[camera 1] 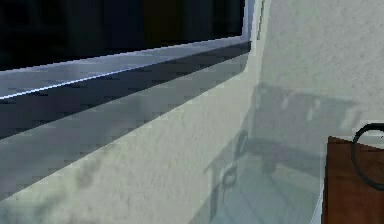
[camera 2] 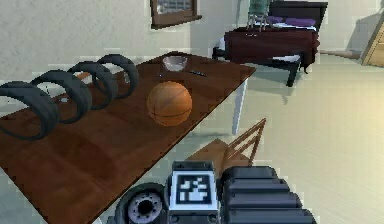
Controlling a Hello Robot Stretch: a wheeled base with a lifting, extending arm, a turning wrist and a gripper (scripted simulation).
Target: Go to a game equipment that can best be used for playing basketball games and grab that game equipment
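Ball (camera 2: 169, 103) rests on the table (camera 2: 70, 160), 12 o'clock from the gripper (camera 2: 146, 208). Expect it light, firm, likely to roll; grasp across its widest girth. You cannot tell the gripper's state or load.

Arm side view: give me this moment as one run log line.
target: basketball on wooden table | nearby: dark coil, small bowl | gripper at bottom edge, hold cannot tell | grab: not yet done

Dark window (camera 1: 120, 25), pale wall (camera 1: 150, 150), wooden table (camera 2: 90, 150) (glossy), bed (camera 2: 275, 40) beyond.
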